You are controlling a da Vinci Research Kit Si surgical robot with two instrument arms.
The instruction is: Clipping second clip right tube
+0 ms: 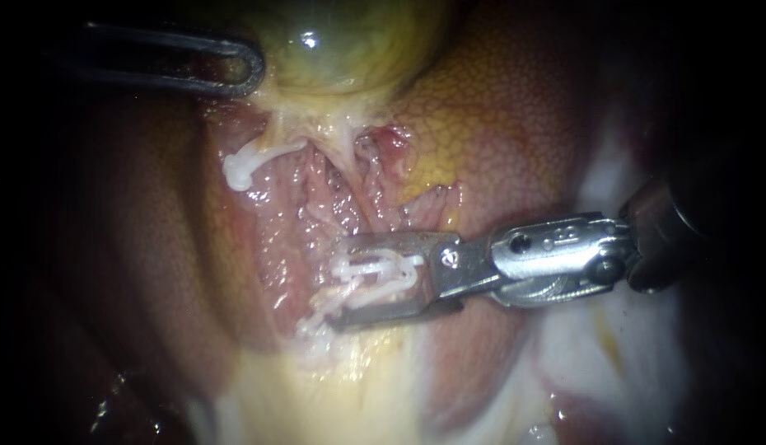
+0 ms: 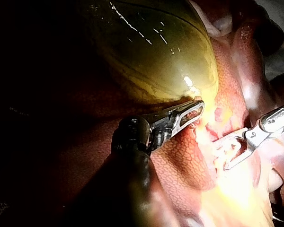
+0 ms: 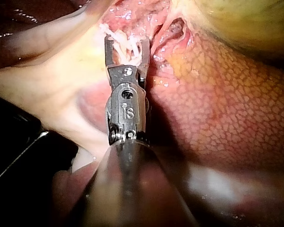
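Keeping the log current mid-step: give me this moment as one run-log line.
left instrument: at edge of gallbladder | right instrument: at white clip

Endoscope close to gallbladder [image 1: 350, 49]; wrist views apparently share it.

Olive-green gallbladder [image 1: 350, 49], orange honeycomb-patterned liver [image 1: 506, 107], white clip [image 1: 381, 268]

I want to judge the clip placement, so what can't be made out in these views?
The tube at the clip: endoscope view, covered by the clip and the right instrument; whether the clip goes around it cannot be told.
The clip's far ends: right wrist view, buried in pale tissue strands.
Shaft of the left instrument: endoscope view, lost in darkness toward the edge.
Tissue beside the clip: left wrist view, washed out by glare.
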